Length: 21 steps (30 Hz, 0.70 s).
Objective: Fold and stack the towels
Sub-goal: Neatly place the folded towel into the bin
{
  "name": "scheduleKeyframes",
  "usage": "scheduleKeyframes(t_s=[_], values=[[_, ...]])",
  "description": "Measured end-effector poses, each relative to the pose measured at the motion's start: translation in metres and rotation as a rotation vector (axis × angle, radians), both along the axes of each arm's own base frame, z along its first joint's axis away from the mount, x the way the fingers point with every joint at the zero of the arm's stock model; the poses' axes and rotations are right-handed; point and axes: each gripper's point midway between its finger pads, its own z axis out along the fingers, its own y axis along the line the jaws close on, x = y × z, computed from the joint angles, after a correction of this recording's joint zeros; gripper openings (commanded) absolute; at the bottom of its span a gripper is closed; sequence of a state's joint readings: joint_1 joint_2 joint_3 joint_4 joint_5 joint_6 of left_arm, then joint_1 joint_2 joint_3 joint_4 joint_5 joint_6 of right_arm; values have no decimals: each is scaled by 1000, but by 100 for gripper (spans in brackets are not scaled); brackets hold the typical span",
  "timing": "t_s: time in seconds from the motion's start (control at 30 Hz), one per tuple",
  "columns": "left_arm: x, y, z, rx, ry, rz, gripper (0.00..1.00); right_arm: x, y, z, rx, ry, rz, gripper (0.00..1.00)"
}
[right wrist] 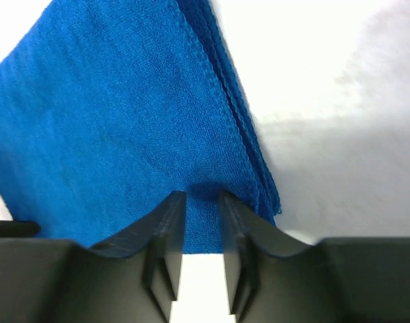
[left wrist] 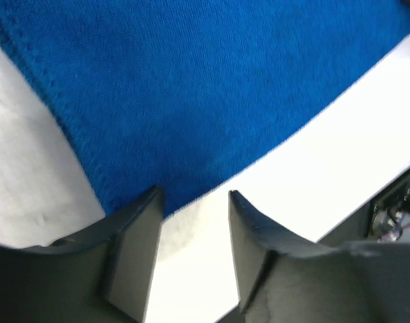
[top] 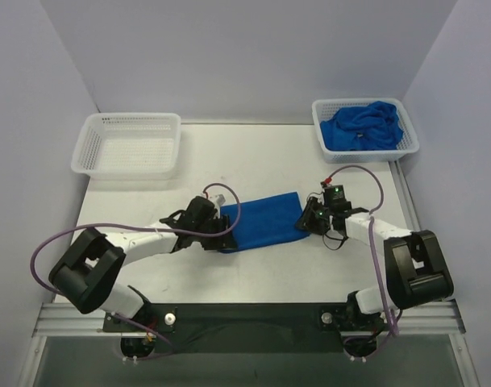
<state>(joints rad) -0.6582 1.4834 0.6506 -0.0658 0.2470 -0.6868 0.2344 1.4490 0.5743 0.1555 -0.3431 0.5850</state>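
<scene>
White counter lay beneath both hands. Left hand stood open at one edge of the folded towel; right hand nearly shut at the opposite edge, grip impossible to tell. Beyond it, crumpled towels filled a basket; most folding apparently remained.

Soft, even light falls from overhead in the top view; the white desk is bright without harsh glare, and the arms throw only faint, fuzzy-edged shadows on it; that picture is fairly sharp throughout. The left wrist view is smeared all over; the towel loses its nap, only the hem stitching just reads; the desk beside it burns out to flat white; the left pincer is dark and soft-edged. The right wrist view is crisper; weave and layered hem show; the desk washes out white above, with a broad grey shadow at the right; a small dark shadow sits at the tips of the right pincer, itself out of focus.
</scene>
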Motion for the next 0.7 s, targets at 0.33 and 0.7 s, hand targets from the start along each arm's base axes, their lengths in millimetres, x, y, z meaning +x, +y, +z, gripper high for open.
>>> scheduleKeyframes(t_s=[0.33, 0.7], values=[[-8, 20, 54, -27, -89, 97, 97, -20, -11, 38, -266, -41, 129, 70], [37, 130, 80, -24, -136, 426, 97, -30, 136, 106, -481, -301, 601, 80]])
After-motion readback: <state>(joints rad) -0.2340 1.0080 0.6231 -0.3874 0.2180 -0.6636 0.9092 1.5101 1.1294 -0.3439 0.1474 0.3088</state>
